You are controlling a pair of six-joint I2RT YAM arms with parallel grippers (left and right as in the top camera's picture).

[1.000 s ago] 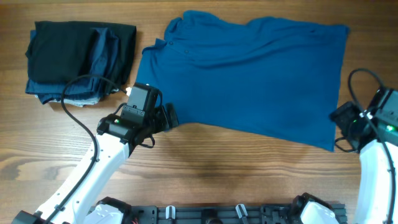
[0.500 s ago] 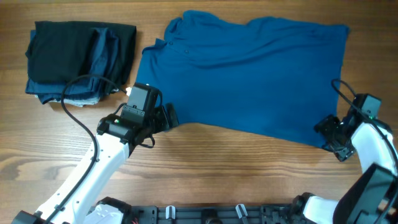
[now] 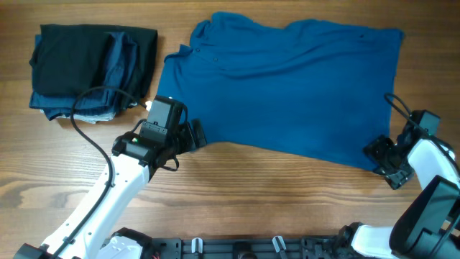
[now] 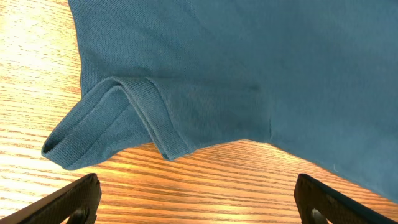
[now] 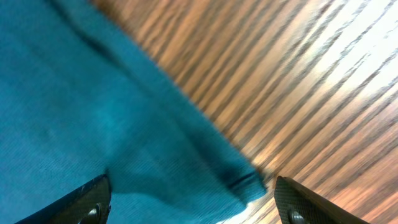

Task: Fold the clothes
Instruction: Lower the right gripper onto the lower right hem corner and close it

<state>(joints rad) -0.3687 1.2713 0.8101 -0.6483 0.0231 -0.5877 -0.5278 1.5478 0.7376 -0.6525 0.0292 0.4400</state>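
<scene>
**Shirt flat, both grippers open at its near edge**

The shirt [image 3: 287, 86] lies spread across the far middle and right of the table [image 3: 273, 201]. Its collar is to the left and its hem to the right.

The left gripper [image 3: 192, 135] sits at the shirt's near-left corner. From its wrist camera, its fingers [image 4: 74, 199] stand as wide apart as they go, with only bare wood between them. The sleeve [image 4: 99, 127] lies just ahead of them, its cuff doubled over on itself and untouched.

The right gripper [image 3: 379, 155] is at the near-right hem corner [image 5: 242, 180]. Its fingers [image 5: 87, 202] are also spread wide. The blurred wrist view shows the cloth edge lying between them, but nothing is pinched.

A broad strip of wood runs bare along the shirt's near edge between the two arms. The far edge of the shirt runs close to the top of the overhead view. To the left, a pile [image 3: 93, 68] of dark folded clothes sits just beside the collar end, with a narrow gap of table between.

A second ago the right arm was higher up, above the near-right hem corner. It has since come down to the hem corner. The left arm, the shirt and the pile have not shifted.
</scene>
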